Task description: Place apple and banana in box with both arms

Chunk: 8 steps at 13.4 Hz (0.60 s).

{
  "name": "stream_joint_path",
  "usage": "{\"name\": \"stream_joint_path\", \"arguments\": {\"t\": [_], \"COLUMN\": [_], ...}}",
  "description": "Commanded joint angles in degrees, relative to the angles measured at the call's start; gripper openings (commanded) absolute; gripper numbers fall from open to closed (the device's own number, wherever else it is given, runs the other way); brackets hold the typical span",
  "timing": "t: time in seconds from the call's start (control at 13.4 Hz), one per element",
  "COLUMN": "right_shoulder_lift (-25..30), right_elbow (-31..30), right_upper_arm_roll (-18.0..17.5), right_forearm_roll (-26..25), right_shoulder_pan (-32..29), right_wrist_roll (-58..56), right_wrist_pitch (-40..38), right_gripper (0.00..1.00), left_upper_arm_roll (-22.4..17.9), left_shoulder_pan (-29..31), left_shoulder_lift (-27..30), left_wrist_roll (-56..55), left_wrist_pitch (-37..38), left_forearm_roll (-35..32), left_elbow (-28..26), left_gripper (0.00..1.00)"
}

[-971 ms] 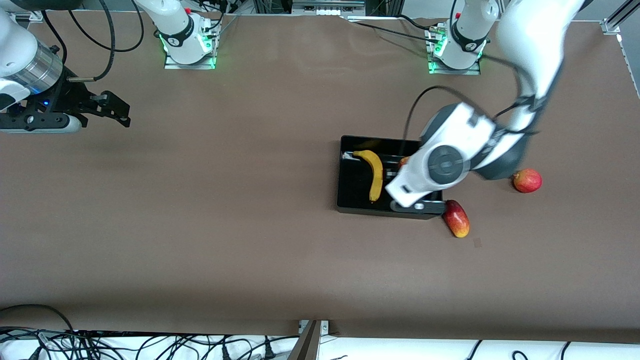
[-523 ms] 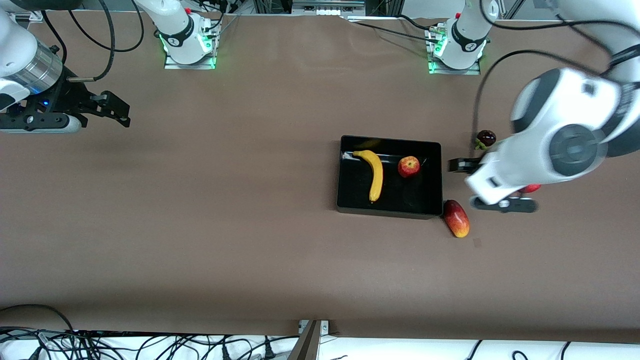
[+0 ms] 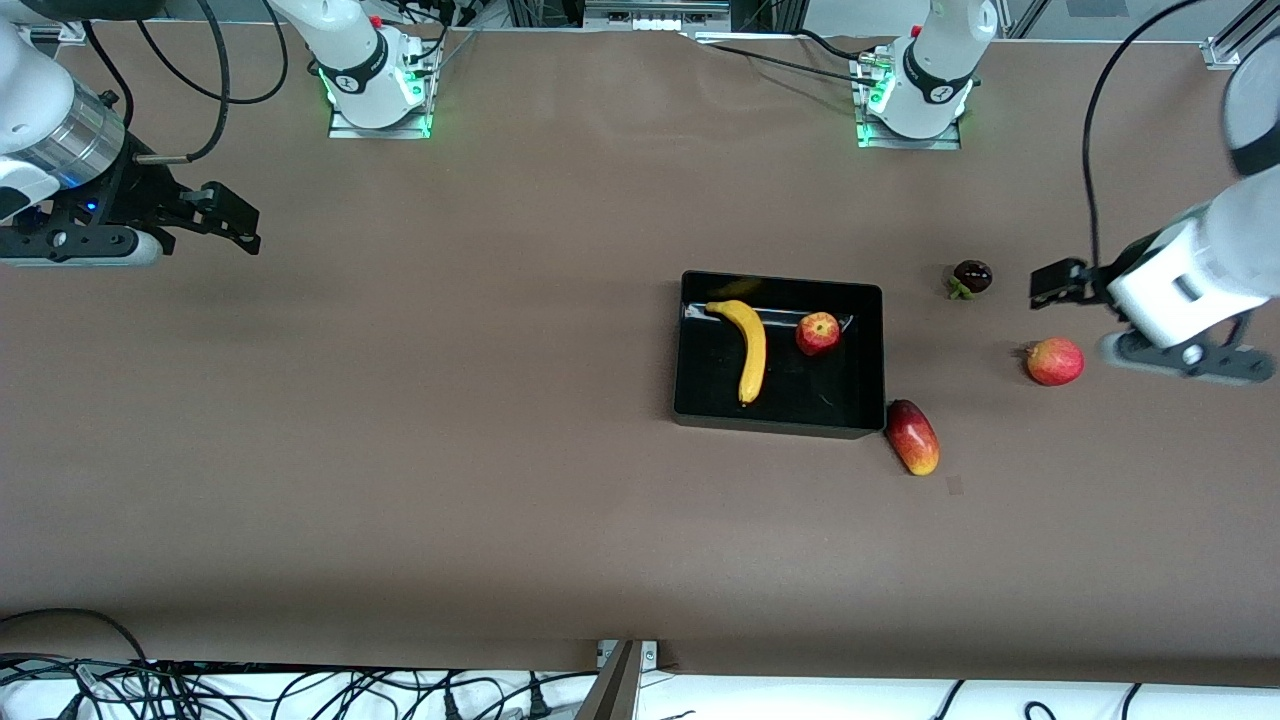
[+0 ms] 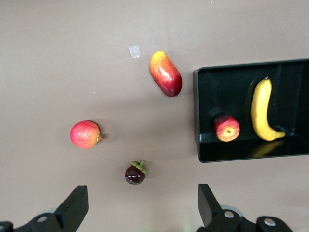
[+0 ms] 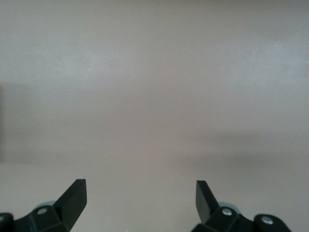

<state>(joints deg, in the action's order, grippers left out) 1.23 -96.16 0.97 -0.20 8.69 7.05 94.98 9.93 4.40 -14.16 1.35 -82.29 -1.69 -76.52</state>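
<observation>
Box contents: the banana (image 3: 745,348) and the apple (image 3: 818,333) both lie inside the box (image 3: 779,424), apart from each other, the apple toward the left arm's end and the banana beside it toward the right arm's end.
Oblong red-and-yellow fruit (image 3: 912,436): on the table (image 3: 500,450), touching or just beside the box corner that is nearest the front camera on the left arm's end; nearest to that camera of all the fruits.
Box: on the table well toward the right arm's end from the left gripper (image 3: 1068,280), with nothing gripping it.
Round red-orange fruit (image 3: 1055,361): on the table close by the left gripper, farther from the camera than the oblong fruit.
Dark purple fruit (image 3: 972,276): on the table between the box and the left gripper, farthest from the camera of the fruits; it has a green stalk.
Left gripper: up over bare table near the round red-orange fruit, jaws spread wide and empty; its wrist view takes in the loose fruits and part of the box.
Right gripper (image 3: 215,215): waiting at the right arm's end, well apart from the box, fingers (image 5: 72,198) parted with nothing between them, over bare table.
</observation>
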Motion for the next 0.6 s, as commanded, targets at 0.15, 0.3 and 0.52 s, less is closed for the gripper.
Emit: {"name": "stream_joint_path", "arguments": {"t": [0.15,0.3,0.52], "right_shoulder_lift": [-0.3,-0.3,-0.3], "right_elbow": [1.0,1.0,1.0], "right_upper_arm_roll": [-0.4,-0.4,-0.4], "right_forearm_roll": [-0.7,-0.7,-0.7], "right_shoulder_pan": [-0.5,-0.5,-0.5], "right_wrist_roll": [0.0,0.0,0.0], "right_wrist_pitch": [-0.7,-0.8,-0.8], "right_gripper": [1.0,1.0,1.0], "left_upper_arm_roll": [-6.3,-6.4,-6.5], "left_shoulder_pan": [-5.5,-6.0,-6.1], "left_shoulder_lift": [16.3,16.2,16.4], "left_wrist_roll": [0.7,0.9,0.6], "left_wrist_pitch": [-13.2,-9.0,-8.5], "left_forearm_roll": [4.0,1.0,0.6], "left_elbow": [-21.0,-19.6,-18.6], "left_gripper": [1.0,1.0,1.0]}}
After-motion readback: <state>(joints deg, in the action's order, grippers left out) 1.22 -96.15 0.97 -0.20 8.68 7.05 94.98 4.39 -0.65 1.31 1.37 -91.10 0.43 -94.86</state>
